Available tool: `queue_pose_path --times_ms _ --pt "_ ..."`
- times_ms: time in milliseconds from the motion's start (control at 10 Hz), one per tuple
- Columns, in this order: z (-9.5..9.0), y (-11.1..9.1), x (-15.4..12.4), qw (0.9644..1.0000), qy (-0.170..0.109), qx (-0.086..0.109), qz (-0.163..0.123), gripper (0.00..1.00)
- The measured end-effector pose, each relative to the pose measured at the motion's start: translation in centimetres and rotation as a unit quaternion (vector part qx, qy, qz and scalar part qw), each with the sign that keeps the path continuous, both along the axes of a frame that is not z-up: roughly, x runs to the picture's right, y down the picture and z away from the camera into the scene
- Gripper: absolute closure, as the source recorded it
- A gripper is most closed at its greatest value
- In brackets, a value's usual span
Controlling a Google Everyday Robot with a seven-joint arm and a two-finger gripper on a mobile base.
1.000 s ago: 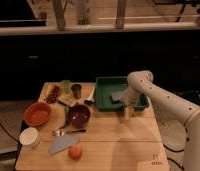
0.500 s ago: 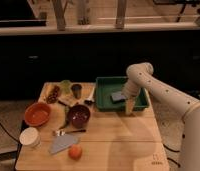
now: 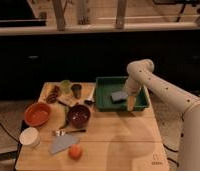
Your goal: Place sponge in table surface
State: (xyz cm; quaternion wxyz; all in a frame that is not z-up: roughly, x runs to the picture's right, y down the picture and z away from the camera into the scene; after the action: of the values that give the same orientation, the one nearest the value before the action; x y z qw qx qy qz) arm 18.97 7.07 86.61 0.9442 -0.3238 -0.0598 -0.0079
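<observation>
The sponge, a small grey-blue block, lies inside the green tray at the back right of the table surface, a light wooden top. The white arm comes in from the right and bends down over the tray. My gripper hangs at the tray's right side, right beside the sponge's right edge, pointing downward. It stands open, and the sponge rests on the tray floor, not lifted.
Left of the tray stand a dark cup, a green cup and a snack bag. An orange bowl, dark red bowl, white cup, grey-blue triangular sheet and orange fruit fill the left half.
The arm's elbow has risen and swung slightly toward the far side, and the gripper has risen a little and shifted slightly, staying beside the sponge. The sponge has not moved.
</observation>
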Motion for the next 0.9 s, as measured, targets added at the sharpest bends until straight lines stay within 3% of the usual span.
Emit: queue_pose_path --times_ms 900 --pt "1.1 -3.5 0.2 0.9983 -0.019 0.041 -0.036 0.2"
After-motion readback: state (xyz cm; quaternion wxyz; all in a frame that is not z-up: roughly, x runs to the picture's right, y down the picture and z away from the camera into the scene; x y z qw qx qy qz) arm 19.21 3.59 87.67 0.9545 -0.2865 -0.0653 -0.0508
